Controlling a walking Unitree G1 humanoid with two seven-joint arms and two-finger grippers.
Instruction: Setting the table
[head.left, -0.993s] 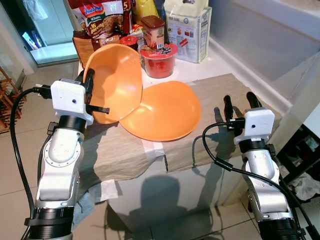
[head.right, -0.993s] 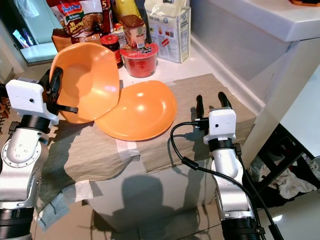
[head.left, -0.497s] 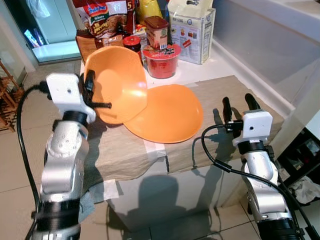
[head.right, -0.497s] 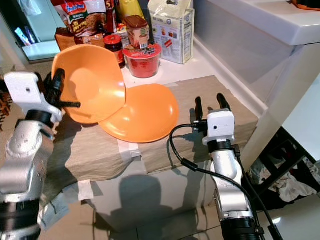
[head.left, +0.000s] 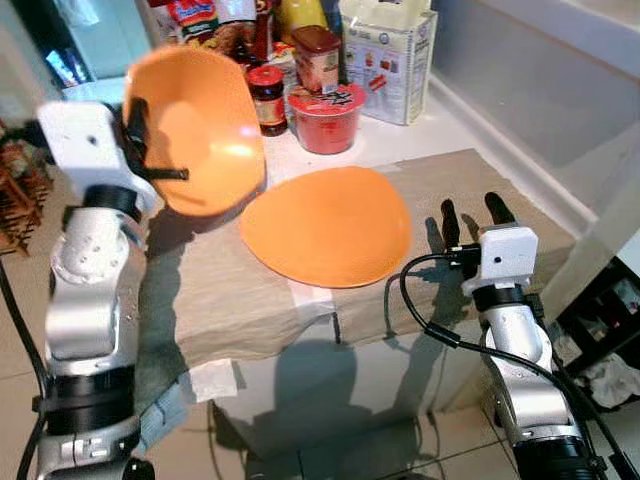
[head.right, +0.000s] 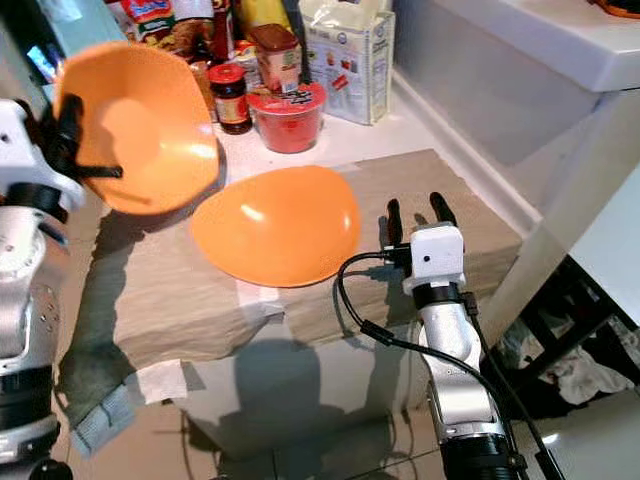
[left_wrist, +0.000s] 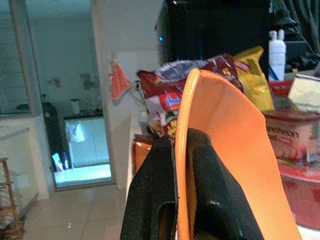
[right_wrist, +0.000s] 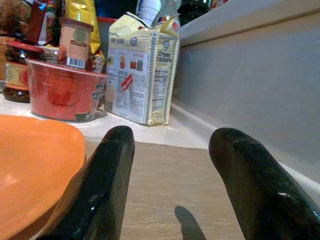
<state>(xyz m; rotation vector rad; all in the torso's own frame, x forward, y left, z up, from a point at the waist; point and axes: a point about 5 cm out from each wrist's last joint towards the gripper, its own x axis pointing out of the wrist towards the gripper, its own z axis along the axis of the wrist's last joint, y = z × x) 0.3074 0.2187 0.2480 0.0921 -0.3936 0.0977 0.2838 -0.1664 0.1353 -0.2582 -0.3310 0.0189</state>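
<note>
My left gripper (head.left: 150, 150) is shut on the rim of an orange bowl (head.left: 205, 130), holding it tilted in the air above the left part of the table; in the left wrist view both fingers (left_wrist: 210, 200) pinch the bowl's edge (left_wrist: 225, 130). An orange plate (head.left: 328, 224) lies flat on the beige table mat (head.left: 240, 295), apart from the bowl. My right gripper (head.left: 468, 210) stands open just right of the plate, low over the mat, with nothing between its fingers (right_wrist: 107, 175).
At the back of the table stand a red cup (head.left: 326, 118), a dark jar (head.left: 266, 90), a brown-lidded jar (head.left: 316, 55), a cream carton (head.left: 388, 55) and snack bags (head.left: 210, 20). A white counter ledge (head.right: 540, 50) runs along the right. Tiled floor lies below.
My left gripper has lifted the bowl up and to the left, off the plate's edge. The plate now lies flat and fully uncovered. The right gripper has stayed in place.
</note>
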